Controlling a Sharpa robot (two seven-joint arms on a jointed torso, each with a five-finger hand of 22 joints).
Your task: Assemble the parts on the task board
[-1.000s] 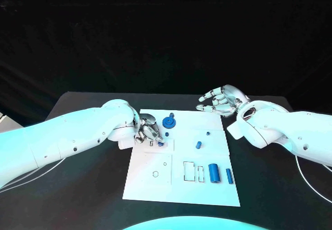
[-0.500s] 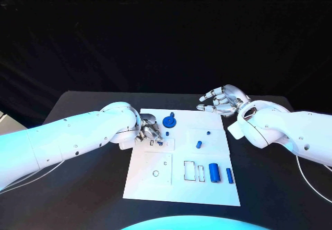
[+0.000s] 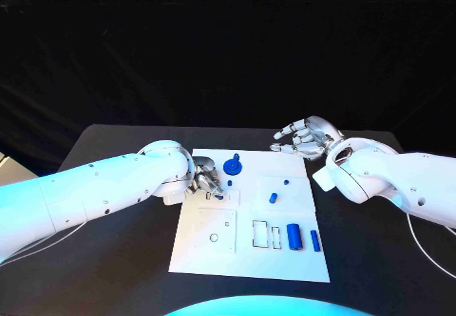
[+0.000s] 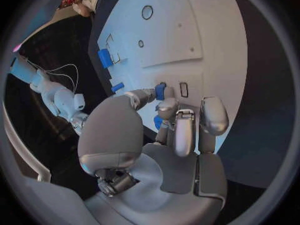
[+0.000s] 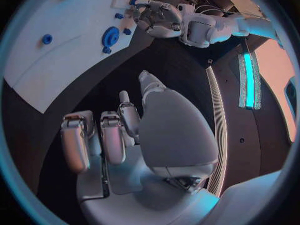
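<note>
Since the earlier frames the left arm had drawn slightly inward over the board's left edge, while the right arm had kept its place and the parts lay as before. In the head view, the left robot hand (image 3: 205,182) rested on the far left part of the task board (image 3: 285,263), its fingers curled down around a small blue part (image 3: 221,196) at their tips. A round blue part (image 3: 232,170) sat just beside that hand toward the counter's far edge, a small blue peg (image 3: 230,184) lay close by, and two more small blue pieces (image 3: 273,197) lay nearer the board's middle. Two long blue cylinders (image 3: 294,237) lay side by side near the board's right edge toward the near side, next to outlined rectangular slots. The right robot hand (image 3: 306,139) hovered above the counter (image 3: 114,263) beyond the board's far right corner, fingers loosely curled and apart, holding nothing. In the left wrist view, the left robot hand's fingertips (image 4: 164,105) pinched a short blue part (image 4: 160,91) against the white board beside a small rectangular slot, with another blue piece (image 4: 157,122) showing behind the fingers; whether that one was touched could not be told. In the right wrist view, the right robot hand (image 5: 119,135) hung over the dark counter with its fingers bent and empty, off the board, while the left robot hand appeared across the board near the round blue part (image 5: 111,36).
</note>
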